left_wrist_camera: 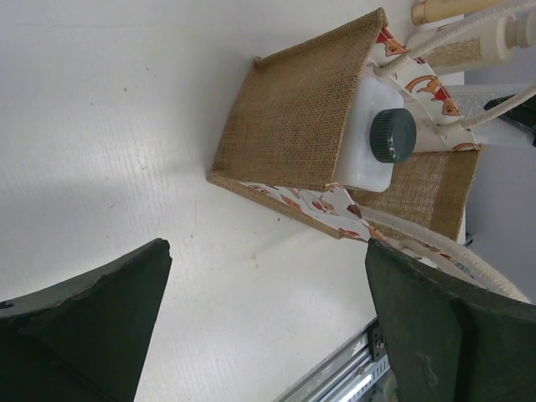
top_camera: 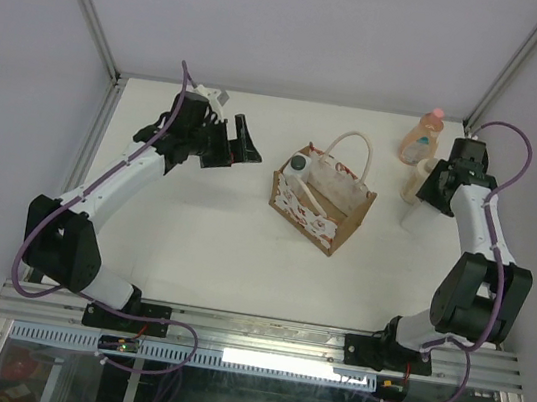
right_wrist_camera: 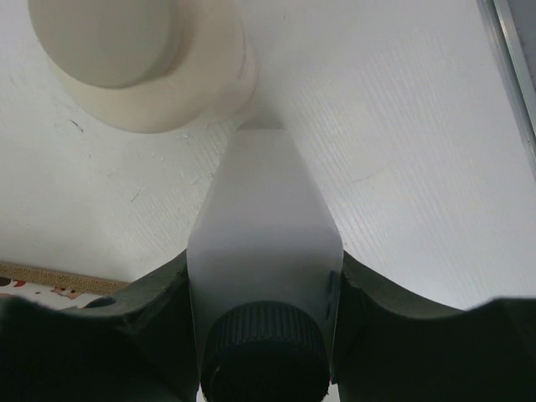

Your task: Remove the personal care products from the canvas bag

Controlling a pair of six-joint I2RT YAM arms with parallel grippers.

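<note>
Brown and coarse-woven, the canvas bag (top_camera: 321, 204) stands upright in the middle of the table (top_camera: 192, 240) with its mouth open. One white dark-capped bottle (left_wrist_camera: 373, 142) sits inside, cap up against the end wall nearest the left arm, so by my reckoning the job is not finished.

Over on the right, well apart from the bag, the other products are gathered. The peach-orange bottle (top_camera: 423, 135) with its pink cap stands farthest back, and the cream bottle (top_camera: 418, 178) with the round lid is just in front of it. The right gripper (right_wrist_camera: 264, 261) pinches a second white bottle (right_wrist_camera: 264, 193) across its flat body, just below the dark cap, a finger on each side. It holds it just beside the cream bottle; whether the base touches the table I cannot tell. I'd guess that spot keeps everything in one cluster, out of the way of the bag.

The left gripper (left_wrist_camera: 266, 251) is spread wide and empty, aimed at the bag's burlap end. That looks like readiness, either to reach for the bottle inside or to steady a light bag that could tip or drag.
</note>
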